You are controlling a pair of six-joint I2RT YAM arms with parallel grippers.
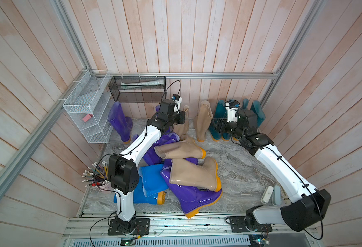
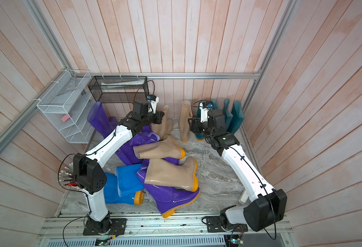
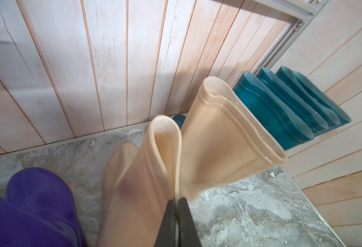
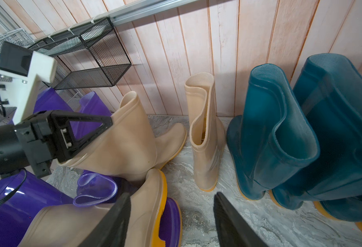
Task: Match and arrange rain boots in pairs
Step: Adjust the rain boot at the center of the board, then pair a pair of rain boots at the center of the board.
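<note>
My left gripper is shut on the top rim of an upright beige rain boot, near the back wall. Another beige boot stands just beyond it, and several dark teal boots line the back right corner. My right gripper hangs open over bare floor between the standing beige boot and the teal boots, holding nothing. In both top views a heap lies mid-floor: two beige boots, purple boots and blue boots. One purple boot stands back left.
A white wire shelf hangs on the left wall and a black mesh basket on the back wall. A cup of pencils stands by the left arm's elbow. Two small pale objects lie front right.
</note>
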